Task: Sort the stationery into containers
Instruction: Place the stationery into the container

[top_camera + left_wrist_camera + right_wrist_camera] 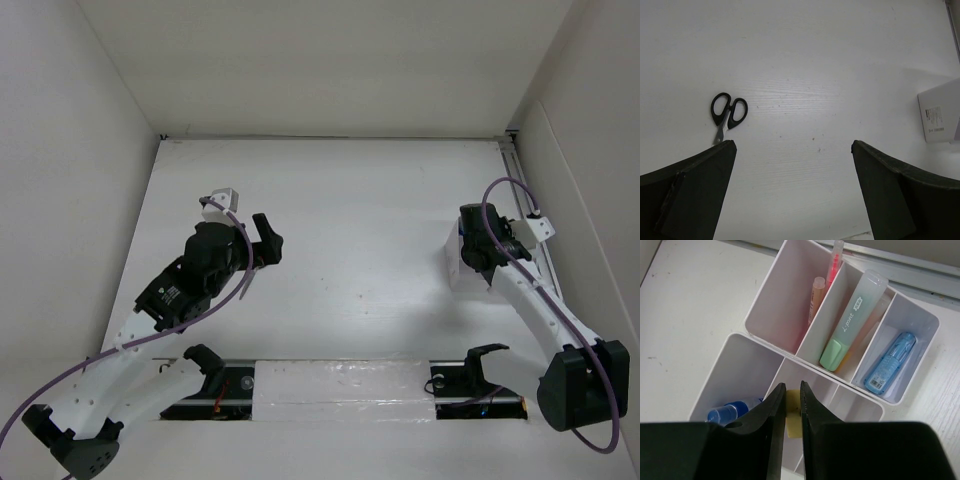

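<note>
step in hand: yellow eraser pinched in right gripper, held low over near middle compartment of organiser; release judged next. scissors seen flat on desk, just ahead of left gripper, jaws spread wide; descent onto them called for.

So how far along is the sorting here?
Mostly done: green marker, blue marker, pens and glue bottle sit in organiser compartments. In hand: right gripper pinches the yellow eraser over a compartment. Remaining: the scissors lie on the table, near the open left gripper.
</note>
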Available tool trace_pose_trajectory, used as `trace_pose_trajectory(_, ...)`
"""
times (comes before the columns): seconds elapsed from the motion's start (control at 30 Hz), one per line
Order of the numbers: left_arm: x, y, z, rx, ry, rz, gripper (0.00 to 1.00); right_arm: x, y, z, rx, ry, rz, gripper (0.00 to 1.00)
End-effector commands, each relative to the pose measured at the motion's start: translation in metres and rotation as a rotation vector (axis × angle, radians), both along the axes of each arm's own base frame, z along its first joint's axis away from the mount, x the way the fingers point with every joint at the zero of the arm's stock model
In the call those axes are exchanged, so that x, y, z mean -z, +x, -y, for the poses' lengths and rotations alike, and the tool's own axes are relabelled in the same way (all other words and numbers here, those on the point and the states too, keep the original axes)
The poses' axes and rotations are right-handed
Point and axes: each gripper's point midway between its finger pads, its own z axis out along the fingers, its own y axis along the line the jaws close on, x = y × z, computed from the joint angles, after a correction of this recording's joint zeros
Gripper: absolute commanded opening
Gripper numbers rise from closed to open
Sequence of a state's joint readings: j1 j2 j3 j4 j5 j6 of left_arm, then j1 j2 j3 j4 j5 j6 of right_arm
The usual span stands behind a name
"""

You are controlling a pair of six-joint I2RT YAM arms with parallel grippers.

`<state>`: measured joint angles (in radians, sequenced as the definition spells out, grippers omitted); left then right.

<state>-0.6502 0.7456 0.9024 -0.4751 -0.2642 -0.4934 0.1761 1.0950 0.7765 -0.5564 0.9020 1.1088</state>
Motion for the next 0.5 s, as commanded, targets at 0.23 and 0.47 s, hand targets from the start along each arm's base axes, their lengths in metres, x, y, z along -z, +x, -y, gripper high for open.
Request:
trace_pose_trajectory(0.23, -0.0067, -0.0012, 0.0033, 0.034, -0.019, 0.041, 1.0, -0.0098, 0.0128, 0.0039, 0.036, -0.013, 0.035, 0.02)
trace_pose_trajectory(0.47, -0.0084, -0.0019, 0.0067, 0.056, -0.023, 0.046, 1.0, -0.0086, 0.0159, 0.0001, 0.03, -0.007, 0.043, 0.12)
